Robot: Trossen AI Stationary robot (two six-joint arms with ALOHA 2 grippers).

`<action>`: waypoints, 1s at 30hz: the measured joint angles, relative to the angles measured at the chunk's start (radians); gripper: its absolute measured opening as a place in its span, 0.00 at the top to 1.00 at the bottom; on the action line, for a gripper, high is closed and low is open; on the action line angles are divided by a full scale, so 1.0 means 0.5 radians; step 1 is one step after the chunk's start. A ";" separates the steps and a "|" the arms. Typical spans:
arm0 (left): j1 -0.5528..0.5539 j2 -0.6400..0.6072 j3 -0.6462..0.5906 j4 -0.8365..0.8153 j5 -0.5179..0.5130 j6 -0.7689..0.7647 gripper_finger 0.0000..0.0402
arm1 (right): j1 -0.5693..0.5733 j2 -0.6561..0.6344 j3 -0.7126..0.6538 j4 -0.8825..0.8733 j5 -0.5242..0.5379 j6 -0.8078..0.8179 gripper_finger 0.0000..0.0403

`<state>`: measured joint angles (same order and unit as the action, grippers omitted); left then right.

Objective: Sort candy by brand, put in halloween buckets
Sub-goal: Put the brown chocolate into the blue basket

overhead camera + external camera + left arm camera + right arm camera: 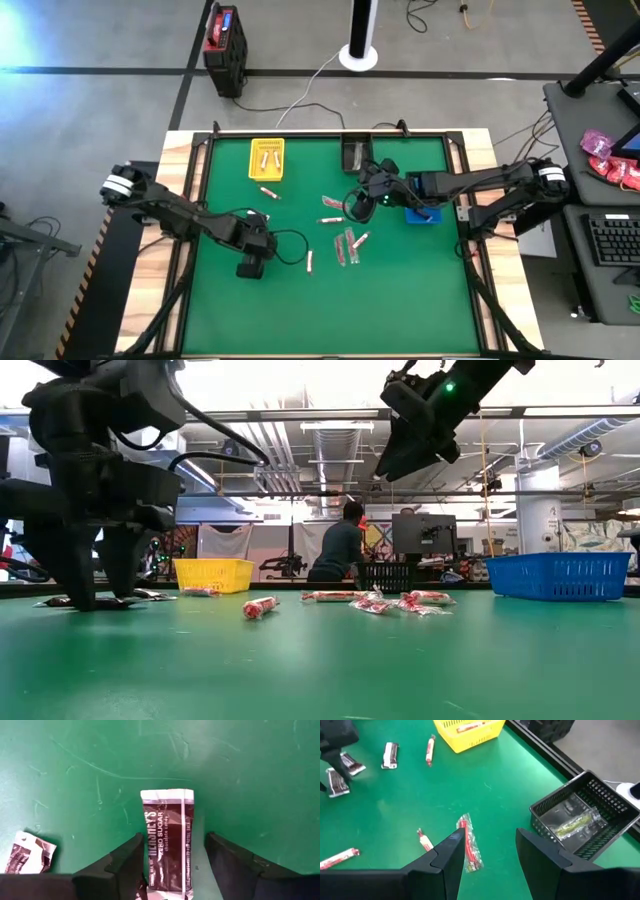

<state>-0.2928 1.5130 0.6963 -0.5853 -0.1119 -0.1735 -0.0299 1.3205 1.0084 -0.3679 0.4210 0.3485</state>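
Left gripper (172, 865): low over the green table (400, 290), near its left-middle; fingers spread wide, one on each side of a dark brown candy bar (166, 845) that lies flat between them (whether the fingers touch it, I cannot tell); a second brown bar (27, 852) lies off to one side.

Right gripper (487, 857): raised above the table, right of centre, just beside the blue bin (421, 214); fingers wide apart and holding nothing; a clear-and-red wrapped candy (468, 845) lies on the table below the gap.

Yellow bin (266, 158): at the far left of the table; a few candies inside.

Black bin (585, 815): at the far edge, middle; one clear wrapped piece inside.

Loose candy (348, 245): red-and-white pieces scattered around the table's middle; several lie close together.
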 joint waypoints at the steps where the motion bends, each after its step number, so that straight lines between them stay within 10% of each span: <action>1: -0.001 0.003 -0.001 0.001 0.002 0.003 0.54 | 0.000 0.003 -0.001 -0.001 0.000 -0.001 0.58; 10: -0.002 -0.023 -0.003 0.013 -0.009 0.002 0.82 | 0.000 0.051 -0.010 -0.002 -0.001 -0.001 0.58; 22: 0.004 -0.207 0.023 0.109 -0.018 0.095 0.85 | 0.068 0.050 -0.071 0.073 -0.001 -0.070 0.58; 30: 0.103 -0.529 0.028 0.539 0.053 0.317 0.96 | 0.271 0.050 -0.428 0.783 -0.097 -0.546 0.58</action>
<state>-0.2411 1.2485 0.7101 -0.3161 -0.0853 -0.0150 0.1058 1.3457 0.7946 0.0236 0.3723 0.0753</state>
